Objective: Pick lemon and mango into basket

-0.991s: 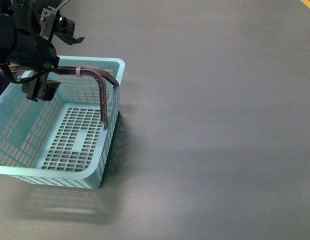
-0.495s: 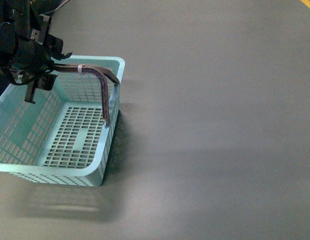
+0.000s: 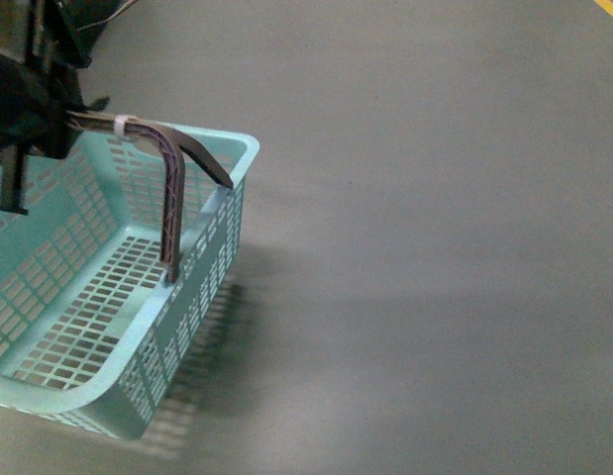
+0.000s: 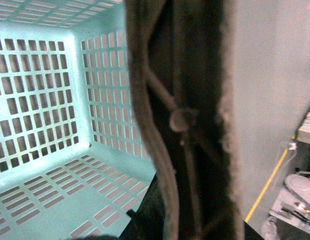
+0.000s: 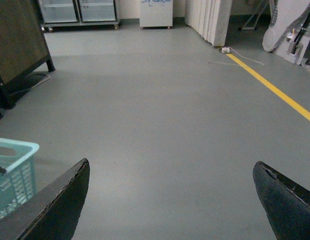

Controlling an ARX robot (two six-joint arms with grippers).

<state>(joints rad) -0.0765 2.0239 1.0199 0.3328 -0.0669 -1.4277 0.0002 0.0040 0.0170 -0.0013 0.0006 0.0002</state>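
At left | left hand (image 3: 63, 117) seemingly pinching brown handle (image 3: 172, 203) of slotted mint basket (image 3: 202, 287) | right hand (image 5: 171, 164) spread

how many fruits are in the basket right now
0. Inside the basket, only bare slots show in the front and left wrist views; its left part runs out of frame, so fruit could hide there.

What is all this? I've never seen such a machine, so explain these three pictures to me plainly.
It is a robot with two arms. The front picture comes from a camera on its body: the left gripper grips the brown handle of an empty mint-teal basket, tilted over the grey floor. The left wrist camera looks past that handle into the basket. The right wrist camera shows the right gripper, fingers wide apart, holding nothing. No fruit is in view.
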